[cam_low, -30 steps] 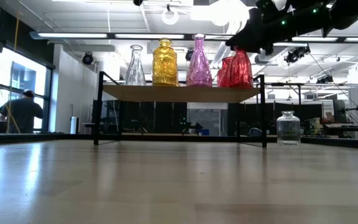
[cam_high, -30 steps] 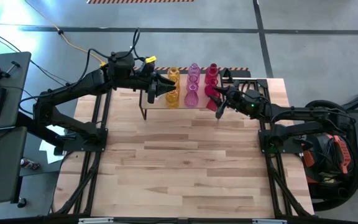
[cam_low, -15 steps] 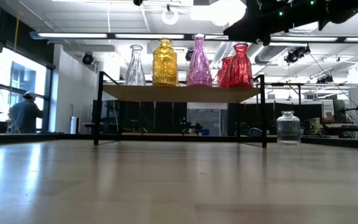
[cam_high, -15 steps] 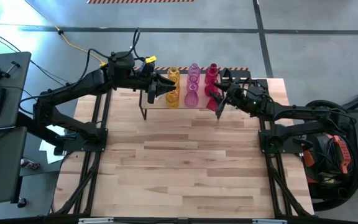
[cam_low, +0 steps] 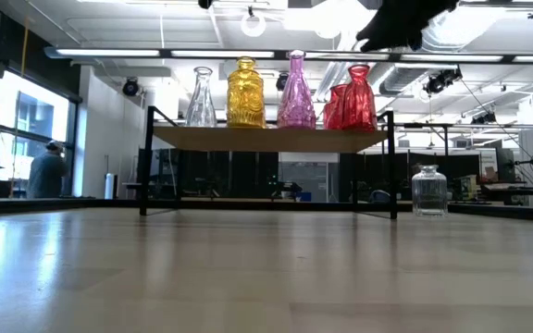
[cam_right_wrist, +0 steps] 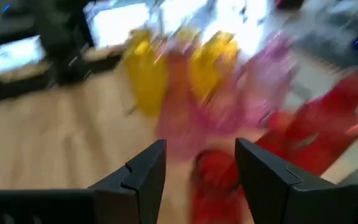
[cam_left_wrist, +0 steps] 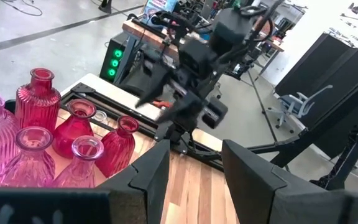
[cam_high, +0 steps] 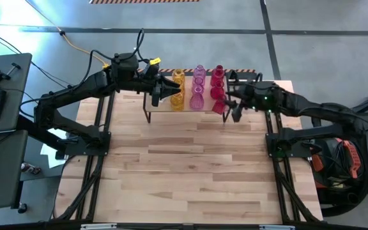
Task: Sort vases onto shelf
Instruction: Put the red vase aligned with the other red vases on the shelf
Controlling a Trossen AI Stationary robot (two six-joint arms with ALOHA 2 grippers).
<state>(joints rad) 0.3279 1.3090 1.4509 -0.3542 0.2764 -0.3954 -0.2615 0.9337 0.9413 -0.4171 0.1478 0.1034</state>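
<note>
Hovering just beside shelf's [cam_high: 190, 110] right end, right gripper [cam_high: 235, 112] parted, empty, red vases [cam_high: 217, 89] close by | left gripper [cam_high: 160, 93] at shelf's left end, fingers apart, nothing visibly held | clear jar [cam_low: 428, 191] on plank tabletop [cam_high: 184, 172] near shelf leg | person [cam_low: 46, 171] by far window

**Crowded shelf at the far edge, open tabletop in front**

The low wooden-topped shelf on thin black legs [cam_high: 171, 110] is packed with narrow-necked glass vases in amber-yellow [cam_high: 177, 99], pink [cam_high: 197, 97] and red [cam_high: 218, 89], standing close together, with little room between them. The left gripper [cam_high: 171, 88] hangs at the shelf's left end, the right gripper [cam_high: 235, 112] just beside its right end. A small clear glass jar [cam_low: 428, 191] stands on the table right of the shelf. The wide plank tabletop [cam_high: 184, 172] nearer the camera lies open.
</note>
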